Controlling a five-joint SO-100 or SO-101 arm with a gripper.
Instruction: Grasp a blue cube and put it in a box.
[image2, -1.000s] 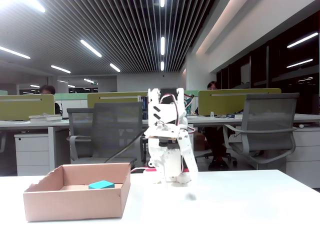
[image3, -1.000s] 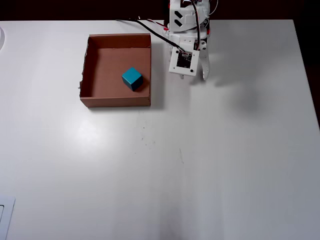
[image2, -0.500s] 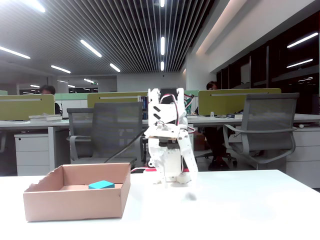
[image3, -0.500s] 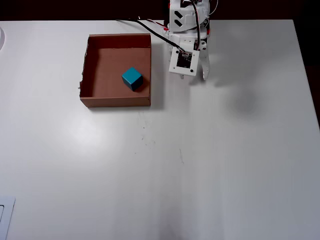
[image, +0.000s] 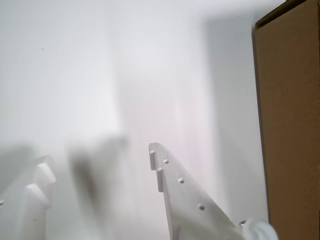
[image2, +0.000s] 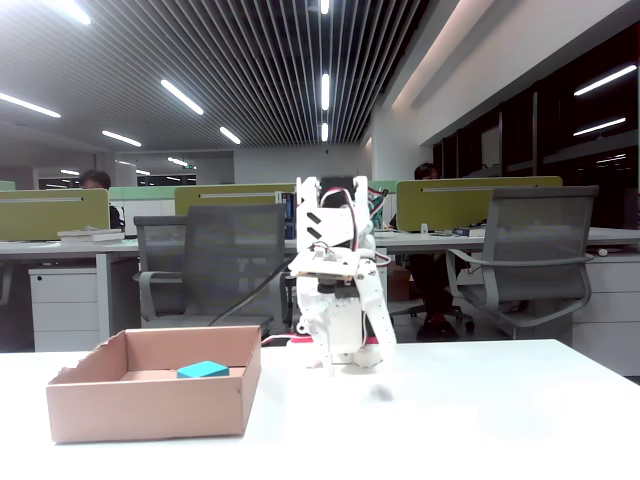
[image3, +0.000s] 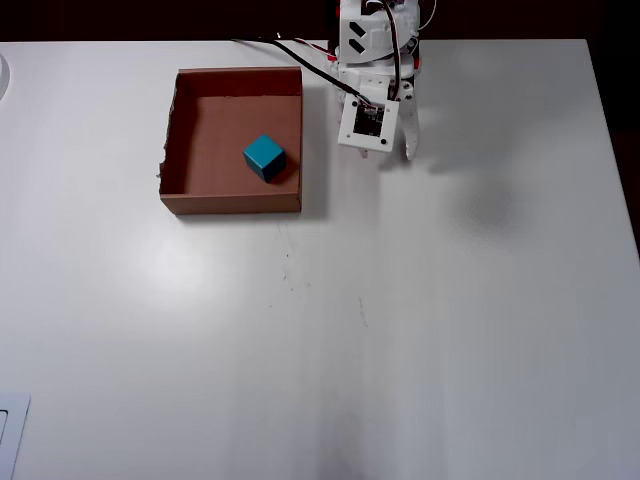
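The blue cube (image3: 265, 157) sits on the floor of the box (image3: 190, 204), toward the right wall in the overhead view and well apart from the gripper (image3: 397, 152), which is folded in over the table (image3: 450, 330) just right of the box. Nothing lies between the jaws: in the wrist view the two white fingers (image: 182, 200) stand apart with only bare white tabletop and their own shadow in the gap, so the gripper (image: 97, 165) is parted and empty.

From the front, the fixed view shows only the cube's (image2: 203, 369) top face peeking above the box's (image2: 150, 410) low front wall, with the arm (image2: 338, 290) tucked upright behind and right of it and the gripper's (image2: 352, 362) tips pointing down at the table. That view also takes in office chairs (image2: 525, 260) and desks (image2: 60, 245) behind, which the overhead view leaves out.

The wrist view misses the cube altogether; it catches only the box's (image: 290, 125) outer brown wall along its right edge.
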